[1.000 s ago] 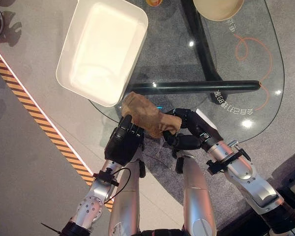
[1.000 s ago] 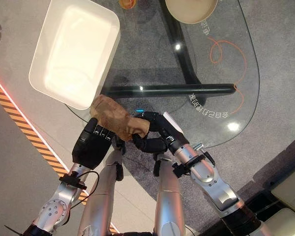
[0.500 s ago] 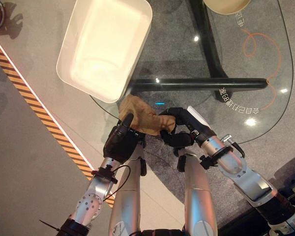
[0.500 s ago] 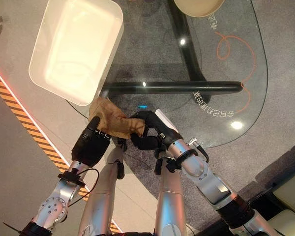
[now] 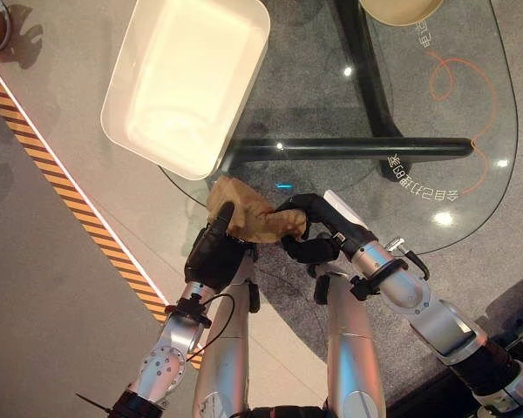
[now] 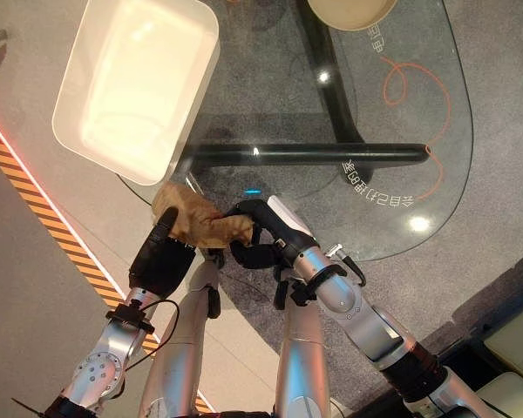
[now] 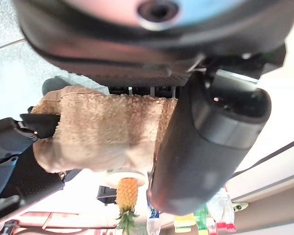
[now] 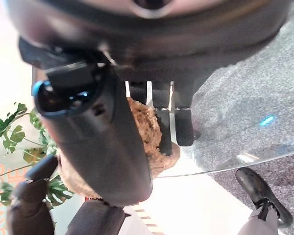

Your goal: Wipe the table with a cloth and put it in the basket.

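The robot's right hand holds, and its left hand is closing on, the brown cloth at the table's near edge.

The left hand [image 5: 211,254] still has its fingers spread and the right hand [image 5: 318,228] has its fingers curled round the cloth [image 5: 248,216], one hand at each end. The white basket [image 5: 185,83] sits close by on the glass table [image 5: 418,113], apart from the cloth.

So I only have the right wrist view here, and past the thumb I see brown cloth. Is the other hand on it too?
Observer: Yes. The left hand is closing its thumb and fingers on the cloth from the opposite end; the right hand pinches the other.
Operator: Ok, and where is the basket?
Observer: The white basket sits beyond the cloth, toward the robot's left, overhanging the glass table edge.
Operator: Anything in it?
Observer: No, its inside looks bare.
Operator: Is the cloth over the glass?
Observer: It is bunched at the near edge.
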You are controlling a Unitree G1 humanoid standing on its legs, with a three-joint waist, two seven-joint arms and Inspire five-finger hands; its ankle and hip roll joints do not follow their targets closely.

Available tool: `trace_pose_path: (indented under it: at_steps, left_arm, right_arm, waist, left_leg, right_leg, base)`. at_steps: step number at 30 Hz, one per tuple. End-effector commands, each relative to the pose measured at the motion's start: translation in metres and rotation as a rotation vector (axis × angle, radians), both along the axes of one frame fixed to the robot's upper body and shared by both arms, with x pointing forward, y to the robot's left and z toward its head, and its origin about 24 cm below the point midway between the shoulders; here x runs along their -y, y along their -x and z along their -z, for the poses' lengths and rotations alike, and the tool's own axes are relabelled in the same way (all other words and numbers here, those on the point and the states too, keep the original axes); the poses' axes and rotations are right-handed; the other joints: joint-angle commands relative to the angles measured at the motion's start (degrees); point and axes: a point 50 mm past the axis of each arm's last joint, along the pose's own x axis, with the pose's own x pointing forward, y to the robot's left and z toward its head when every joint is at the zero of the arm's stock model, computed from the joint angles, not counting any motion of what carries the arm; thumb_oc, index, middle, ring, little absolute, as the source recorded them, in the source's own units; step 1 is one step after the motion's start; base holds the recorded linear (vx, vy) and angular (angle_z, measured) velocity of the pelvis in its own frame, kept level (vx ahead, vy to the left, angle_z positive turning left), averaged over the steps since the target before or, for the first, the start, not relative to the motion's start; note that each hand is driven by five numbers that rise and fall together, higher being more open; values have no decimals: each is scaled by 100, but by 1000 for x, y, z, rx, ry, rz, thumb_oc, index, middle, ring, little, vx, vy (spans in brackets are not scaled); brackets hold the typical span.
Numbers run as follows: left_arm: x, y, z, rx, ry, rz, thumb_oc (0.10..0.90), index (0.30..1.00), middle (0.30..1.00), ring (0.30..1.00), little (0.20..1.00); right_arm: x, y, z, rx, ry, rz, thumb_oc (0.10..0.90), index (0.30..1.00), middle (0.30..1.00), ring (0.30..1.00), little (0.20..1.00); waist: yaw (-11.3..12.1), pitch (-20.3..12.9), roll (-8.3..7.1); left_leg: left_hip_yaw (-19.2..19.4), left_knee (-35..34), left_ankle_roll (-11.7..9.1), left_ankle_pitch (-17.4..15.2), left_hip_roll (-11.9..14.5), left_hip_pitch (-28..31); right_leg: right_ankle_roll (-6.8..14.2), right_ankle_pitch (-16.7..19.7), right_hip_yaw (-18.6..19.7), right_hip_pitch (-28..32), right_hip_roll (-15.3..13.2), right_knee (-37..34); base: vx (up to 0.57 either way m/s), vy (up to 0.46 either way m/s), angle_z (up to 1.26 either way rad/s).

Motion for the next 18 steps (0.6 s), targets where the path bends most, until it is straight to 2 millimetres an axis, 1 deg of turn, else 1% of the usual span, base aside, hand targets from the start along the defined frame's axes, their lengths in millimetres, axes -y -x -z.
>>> trace_pose_path:
  at_steps: [1,8,18]
  left_arm:
    - [24,8,-45,263,32,123,100,300,300,300,200]
    - [20,7,-44,265,20,91,100,300,300,300,200]
    - [22,6,-45,266,18,89,100,300,300,300,200]
  right_arm:
    - [-18,10,-23,104,-16,-119,100,300,300,300,200]
    - [-15,9,-23,110,-25,-98,100,300,300,300,200]
    - [-12,6,-25,127,-68,-47,100,300,300,300,200]
  waist:
    - [53,-151,17]
    - [62,-151,8]
    - [49,-151,3]
  left_leg:
    - [412,1091,75,-1327,-372,98]
    - [397,1116,74,-1346,-385,110]
    - [421,1101,79,-1353,-375,129]
  right_leg:
    - [215,1013,34,201,515,-1406]
    - [214,1005,28,215,510,-1399]
    - [222,1003,40,204,519,-1380]
  base:
    - [0,0,0]
    - [0,0,2]
    - [0,2,1]
